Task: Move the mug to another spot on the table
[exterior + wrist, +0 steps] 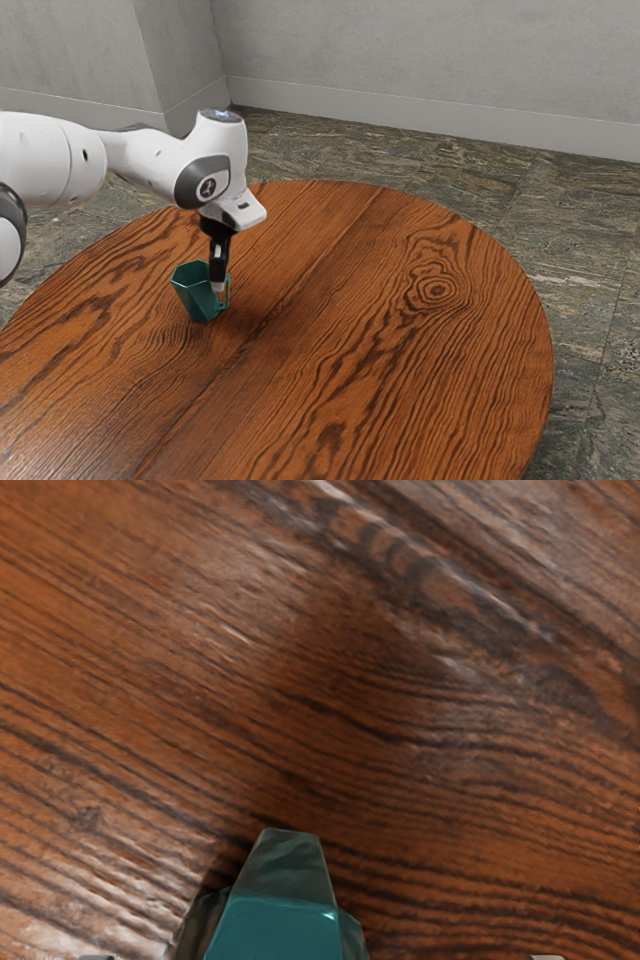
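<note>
A teal mug [200, 295] sits toward the exterior view's left on the round wooden desk [400, 330], directly beneath the black tool [218, 285] — which reaches straight down, wide open, not yet gripping, by the mug's handle on the side toward the exterior view's right.

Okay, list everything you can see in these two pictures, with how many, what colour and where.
mug: one, teal, standing on the table toward the exterior view's left, directly under the gripper
table: one, round, reddish-brown wood grain, bearing the mug
floor: mottled grey-green stone, around the table
walls: grey with a pale baseboard, behind the table
arm: one, white with grey joints, coming in from the exterior view's left
gripper: one, black, pointing down at the mug's rim
</note>
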